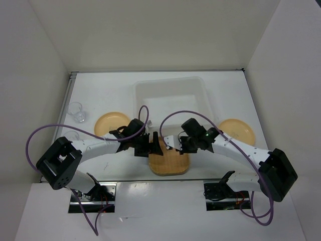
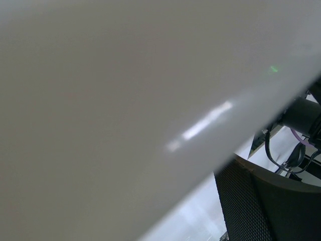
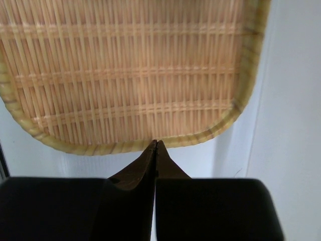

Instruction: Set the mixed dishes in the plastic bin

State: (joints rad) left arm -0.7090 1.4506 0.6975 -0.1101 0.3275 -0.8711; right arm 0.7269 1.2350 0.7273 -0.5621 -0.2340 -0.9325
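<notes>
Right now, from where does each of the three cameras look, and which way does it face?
Top external: above and behind the bases, facing down on the table, plastic bin and tray; left arm and right arm both show.
Left wrist: on the left arm, facing a blurred pale surface very close; one dark finger shows at lower right.
Right wrist: on the right arm, facing the tray's rim; its shut right pincer shows at the bottom.
Shared: top external and right wrist both show the tray.
</notes>
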